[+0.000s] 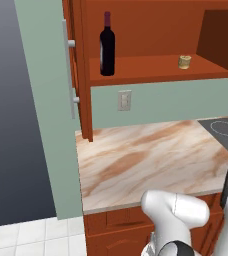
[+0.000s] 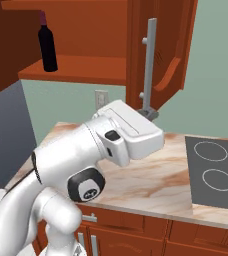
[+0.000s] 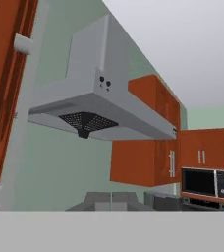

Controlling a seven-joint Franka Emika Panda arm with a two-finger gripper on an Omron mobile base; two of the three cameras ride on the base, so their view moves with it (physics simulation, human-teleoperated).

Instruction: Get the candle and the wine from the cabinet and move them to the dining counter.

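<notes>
The cabinet point(image 1: 151, 70) stands open on the wall. On its lower shelf the wine point(image 1: 107, 45), a dark bottle with a maroon cap, stands upright at the left, and it is also seen from the other side as the wine point(image 2: 47, 44). At the shelf's right end sits the small tan candle point(image 1: 184, 61). My gripper point(image 2: 150, 114) is shut with nothing in it, just at the bottom end of the right door's silver handle point(image 2: 148, 65). In the hand view the gripper point(image 3: 111, 201) has that handle point(image 3: 21, 118) off to its left. The dining counter is out of view.
Below the cabinet runs a marble wall counter point(image 1: 146, 160) with a black stovetop point(image 2: 213, 170) at its right. The left door point(image 1: 78, 65) also hangs open. A steel range hood point(image 3: 84, 108), more wall cabinets and a microwave point(image 3: 202, 182) lie beyond the hand.
</notes>
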